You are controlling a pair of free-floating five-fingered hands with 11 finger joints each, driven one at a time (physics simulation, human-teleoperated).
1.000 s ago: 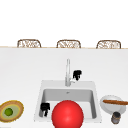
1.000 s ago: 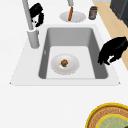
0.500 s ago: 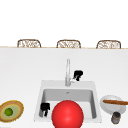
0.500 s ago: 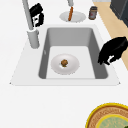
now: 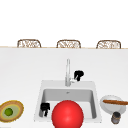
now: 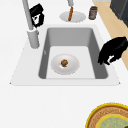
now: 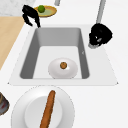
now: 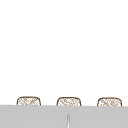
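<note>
Sink (image 6: pixel 98 53) holds a white bowl (image 6: pixel 57 67) with a small brown ball (image 6: pixel 64 62). White plate (image 7: pixel 18 107) on the counter (image 7: pixel 65 92) carries a brown stick (image 7: pixel 47 110). Right hand (image 5: pixel 78 75) by the faucet (image 5: pixel 67 72), whether it grips, cannot tell. Left hand (image 5: pixel 45 109) at the sink's front-left rim, fingers curled, empty.

Faucet (image 5: pixel 67 72): tall, upright, grey metal, at sink's back rim; its side lever (image 5: pixel 73 79) touched by right hand (image 5: pixel 79 74).
</note>
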